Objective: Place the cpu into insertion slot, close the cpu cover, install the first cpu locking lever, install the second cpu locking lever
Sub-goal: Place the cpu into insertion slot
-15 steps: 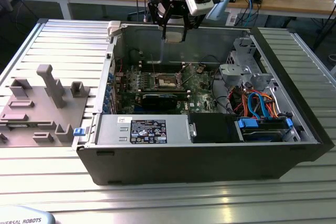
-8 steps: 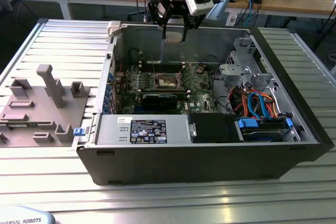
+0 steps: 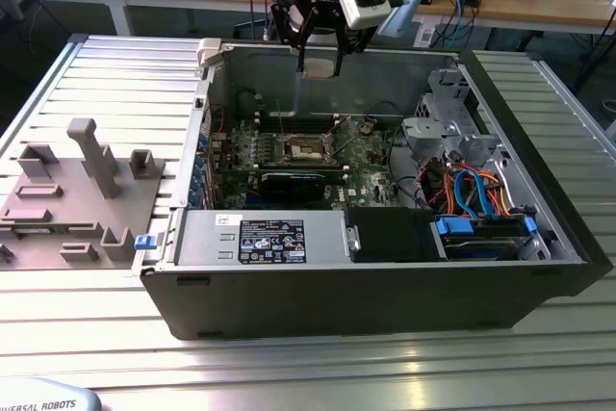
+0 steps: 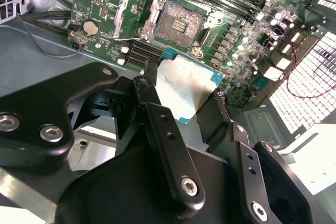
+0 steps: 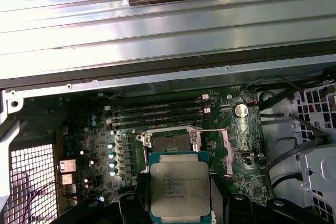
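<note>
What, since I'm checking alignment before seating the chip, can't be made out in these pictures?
- cpu: part hidden behind the end effector gripping it, in the second wrist view.
- insertion slot: part hidden behind the cpu in the first wrist view.
- Its contacts: too small to judge in the exterior view.
</note>
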`<action>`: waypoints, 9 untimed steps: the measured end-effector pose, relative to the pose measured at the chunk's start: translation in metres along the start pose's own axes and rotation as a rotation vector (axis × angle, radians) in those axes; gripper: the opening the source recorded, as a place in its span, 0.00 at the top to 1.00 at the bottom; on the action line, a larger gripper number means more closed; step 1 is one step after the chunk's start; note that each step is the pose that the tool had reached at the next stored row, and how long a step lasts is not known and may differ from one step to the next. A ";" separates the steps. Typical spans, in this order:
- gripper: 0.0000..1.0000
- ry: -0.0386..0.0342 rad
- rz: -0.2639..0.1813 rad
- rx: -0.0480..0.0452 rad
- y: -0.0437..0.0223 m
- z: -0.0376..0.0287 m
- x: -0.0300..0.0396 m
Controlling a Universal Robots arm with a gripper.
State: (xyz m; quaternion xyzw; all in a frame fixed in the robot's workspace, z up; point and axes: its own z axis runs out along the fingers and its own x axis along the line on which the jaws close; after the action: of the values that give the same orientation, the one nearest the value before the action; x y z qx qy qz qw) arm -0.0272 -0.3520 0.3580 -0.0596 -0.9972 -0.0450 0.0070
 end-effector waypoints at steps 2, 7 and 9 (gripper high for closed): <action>0.45 -0.0001 0.001 0.0000 0.0000 0.0000 0.0000; 0.45 -0.0004 0.005 0.0000 0.0000 0.0000 0.0000; 0.45 -0.0006 0.006 -0.0001 0.0000 0.0000 0.0000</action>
State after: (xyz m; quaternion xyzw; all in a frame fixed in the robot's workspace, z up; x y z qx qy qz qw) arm -0.0272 -0.3520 0.3580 -0.0627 -0.9970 -0.0450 0.0069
